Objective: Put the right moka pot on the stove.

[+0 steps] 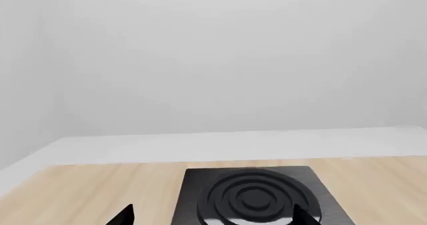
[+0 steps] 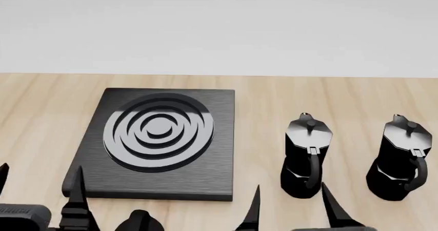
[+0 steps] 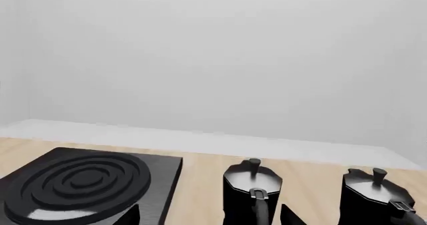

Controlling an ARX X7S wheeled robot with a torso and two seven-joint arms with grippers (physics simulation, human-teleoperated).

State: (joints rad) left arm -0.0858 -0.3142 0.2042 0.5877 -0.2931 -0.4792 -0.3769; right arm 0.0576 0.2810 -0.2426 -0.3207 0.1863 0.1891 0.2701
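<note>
Left wrist: brushed black stove (image 1: 257, 197) with ringed burner on pale wood worktop (image 1: 87, 190); left tool (image 1: 210, 216) spread wide, empty.
Head: two faceted black pots stand right of the stove; right pot (image 2: 400, 159) upright, outermost. A round knob (image 2: 139, 222) appears only here.
Right wrist: right tool (image 3: 210, 216) wide, empty, before the left pot (image 3: 251, 195).

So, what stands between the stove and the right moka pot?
The other moka pot stands between the stove and the right moka pot, on bare wood; the head view shows this.
</note>
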